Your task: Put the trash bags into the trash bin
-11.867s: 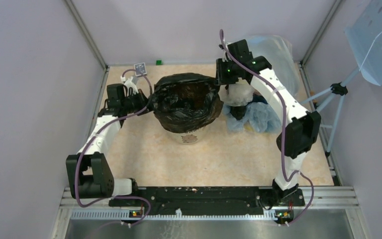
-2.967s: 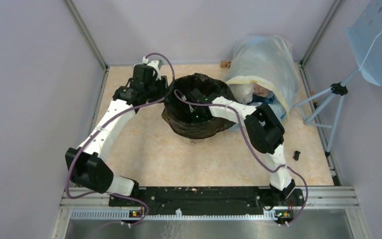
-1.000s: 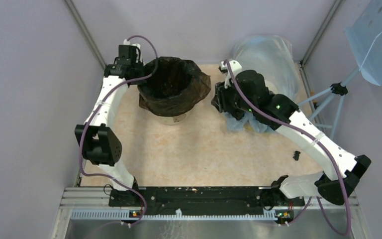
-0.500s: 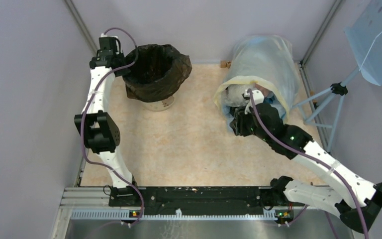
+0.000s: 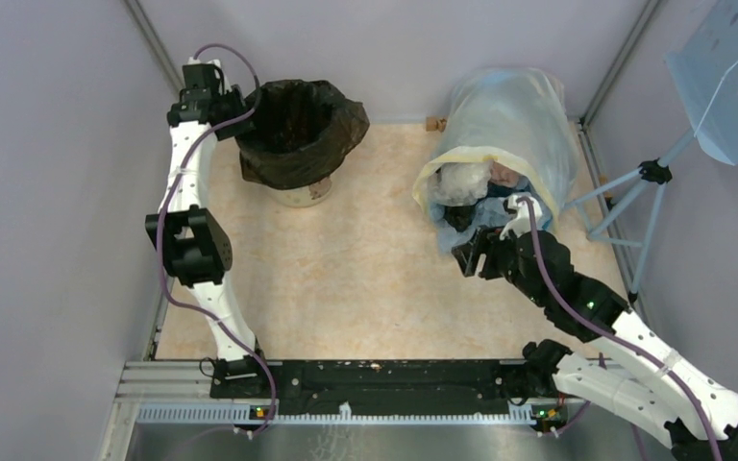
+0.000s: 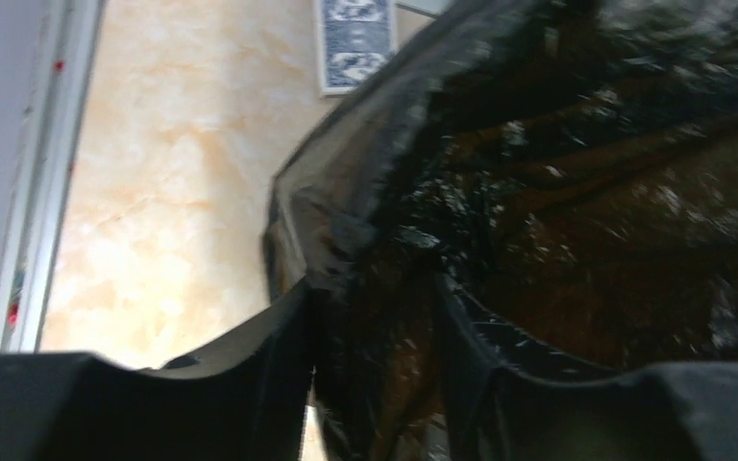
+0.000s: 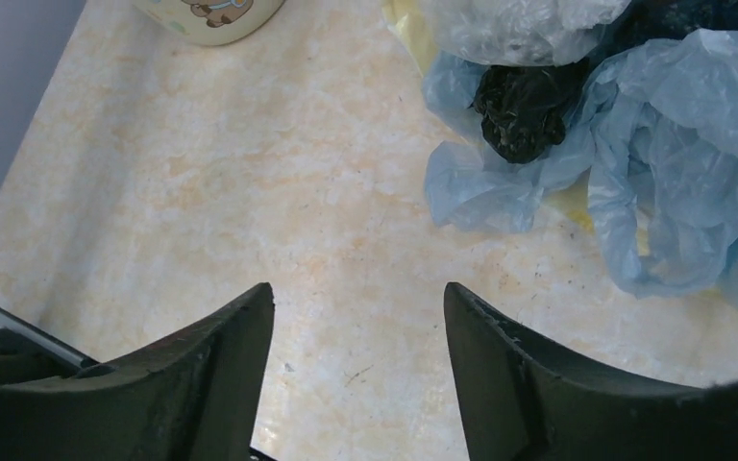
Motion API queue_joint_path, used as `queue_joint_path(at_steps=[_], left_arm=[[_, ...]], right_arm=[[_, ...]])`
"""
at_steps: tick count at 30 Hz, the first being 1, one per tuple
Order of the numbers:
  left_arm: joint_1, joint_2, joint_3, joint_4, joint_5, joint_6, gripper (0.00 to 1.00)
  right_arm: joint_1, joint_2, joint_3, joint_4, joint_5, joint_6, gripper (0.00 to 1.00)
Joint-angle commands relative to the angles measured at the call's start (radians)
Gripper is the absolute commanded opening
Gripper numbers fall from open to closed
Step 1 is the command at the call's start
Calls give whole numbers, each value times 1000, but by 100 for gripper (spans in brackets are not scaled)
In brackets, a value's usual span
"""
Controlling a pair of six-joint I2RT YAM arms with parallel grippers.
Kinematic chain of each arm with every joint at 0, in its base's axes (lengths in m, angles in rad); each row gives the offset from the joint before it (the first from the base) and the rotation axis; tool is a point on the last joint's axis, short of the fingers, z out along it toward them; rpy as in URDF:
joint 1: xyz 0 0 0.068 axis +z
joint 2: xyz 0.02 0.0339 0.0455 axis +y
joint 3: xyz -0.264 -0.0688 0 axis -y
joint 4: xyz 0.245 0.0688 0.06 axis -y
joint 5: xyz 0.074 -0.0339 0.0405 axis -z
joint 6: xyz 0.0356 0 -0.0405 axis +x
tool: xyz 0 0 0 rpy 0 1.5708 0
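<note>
R end effector (image 7: 357,300) retreated, spread, empty; L end effector (image 6: 373,298) pinches trash bag (image 6: 586,192).

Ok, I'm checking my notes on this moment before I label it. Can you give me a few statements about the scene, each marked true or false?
1. The left gripper pinches the black liner at the rim of the trash bin. True.
2. The right gripper carries a blue bag. False: its fingers are open with nothing between them, over the bare table. The blue bags lie ahead of it.
3. The trash bin stands at the table's far left corner. True.
4. The small black bag is inside the bin. False: it lies among the blue bags at the mouth of the translucent sack.
</note>
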Motion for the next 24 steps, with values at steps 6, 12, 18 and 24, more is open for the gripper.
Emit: queue_joint_path(at_steps=[6, 12, 18, 24], left_arm=[[6, -143, -152, 195, 335, -152, 62], [2, -121, -183, 261, 394, -254, 60], [-19, -110, -185, 366, 470, -341, 62], [-23, -211, -206, 307, 481, -281, 79]], right_arm=[[-1, -27, -19, 59, 71, 64, 73], [-2, -63, -17, 42, 78, 64, 74], [-1, -121, -50, 8, 90, 64, 74], [-1, -175, -107, 18, 84, 63, 74]])
